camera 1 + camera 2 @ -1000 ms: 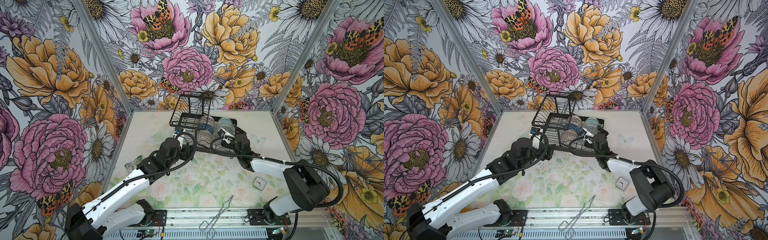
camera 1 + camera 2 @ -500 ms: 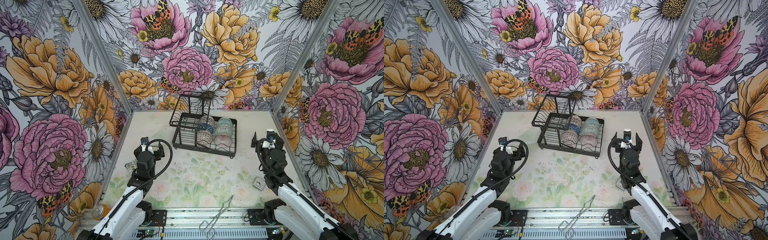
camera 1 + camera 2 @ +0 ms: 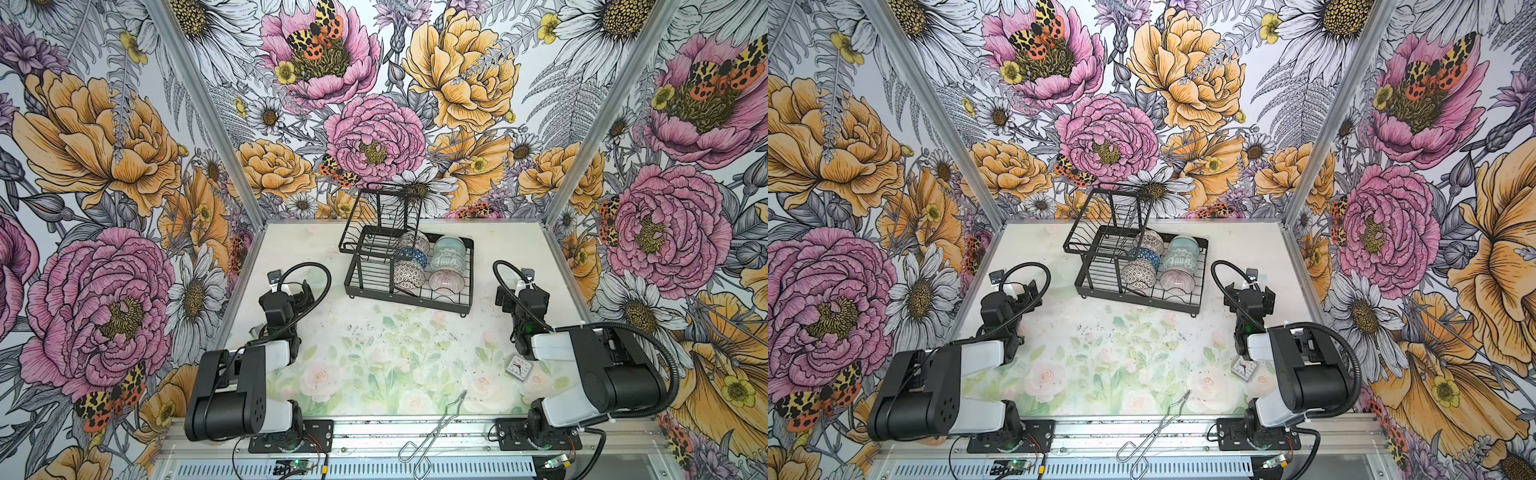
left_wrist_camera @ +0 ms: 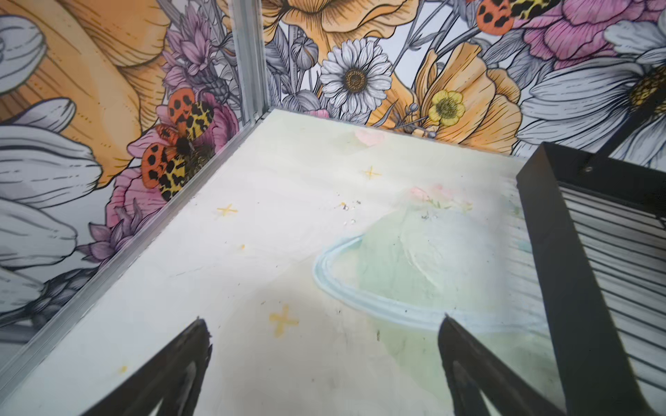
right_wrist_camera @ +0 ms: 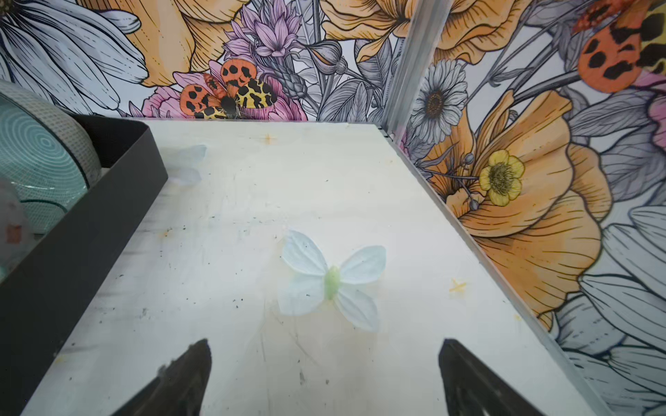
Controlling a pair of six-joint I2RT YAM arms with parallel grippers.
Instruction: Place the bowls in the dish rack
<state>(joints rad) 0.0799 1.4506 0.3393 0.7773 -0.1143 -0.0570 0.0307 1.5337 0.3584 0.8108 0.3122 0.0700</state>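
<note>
**Black wire dish rack (image 3: pixel 370 270), loaded**

Six bowls (image 3: pixel 445 262) are standing on edge in its lower tray, two rows, toward the table's (image 3: pixel 374 353) far side. Left gripper (image 4: pixel 324 324) and right gripper (image 5: pixel 324 345) are hovering over the table on either side, jaws gaping wide, empty

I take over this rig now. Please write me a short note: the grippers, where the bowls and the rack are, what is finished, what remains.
Left gripper: open, empty, above bare table beside the dish rack.
Right gripper: open, empty, at the rack's other side.
Bowls: six, on their sides in the rack's lower tray, two rows of three.
Done: loading looks complete; no bowl shows outside the rack.
Left: probably nothing. Tongs and a small clock lie near the front.
</note>
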